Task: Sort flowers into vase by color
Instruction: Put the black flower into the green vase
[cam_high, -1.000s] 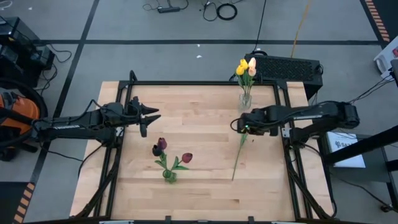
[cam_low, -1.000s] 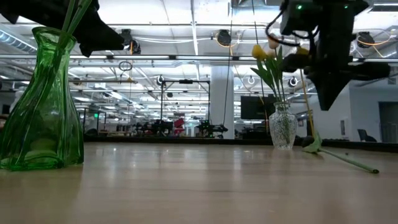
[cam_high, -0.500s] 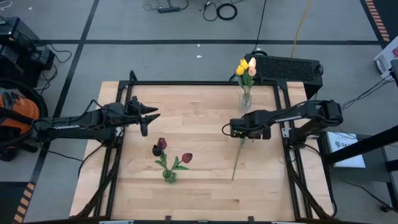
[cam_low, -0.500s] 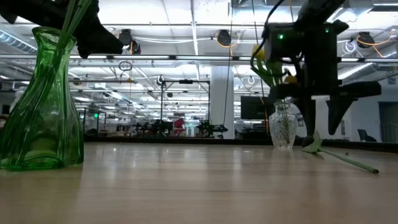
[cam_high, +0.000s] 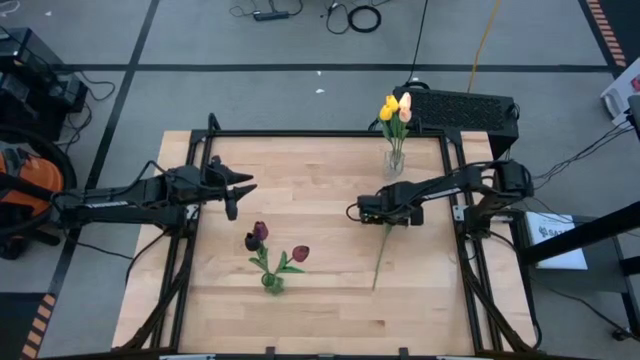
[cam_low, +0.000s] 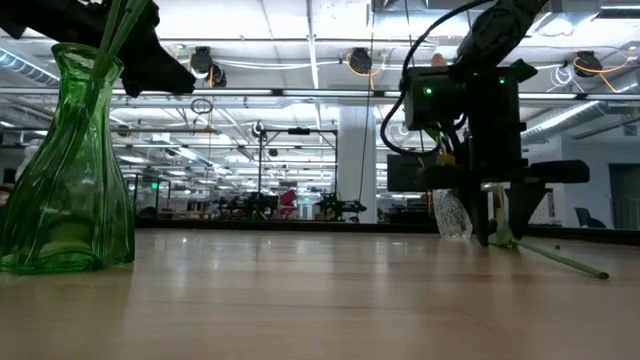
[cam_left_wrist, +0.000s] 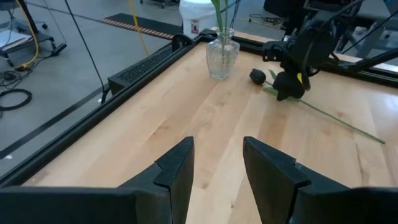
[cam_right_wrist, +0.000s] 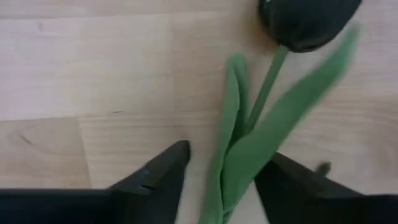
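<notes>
Sorting is judged nearly done. The table (cam_high: 330, 300) carries two vases: the green vase (cam_high: 272, 284) holds three dark tulips (cam_high: 258, 233), the clear vase (cam_high: 394, 160) about three yellow and peach tulips (cam_high: 392, 108). One near-black tulip (cam_right_wrist: 249, 143) is left lying flat. The right gripper (cam_right_wrist: 219, 171) is spread open astride its stem, nothing held. The left gripper (cam_left_wrist: 216, 165) is parked open, well apart.
</notes>
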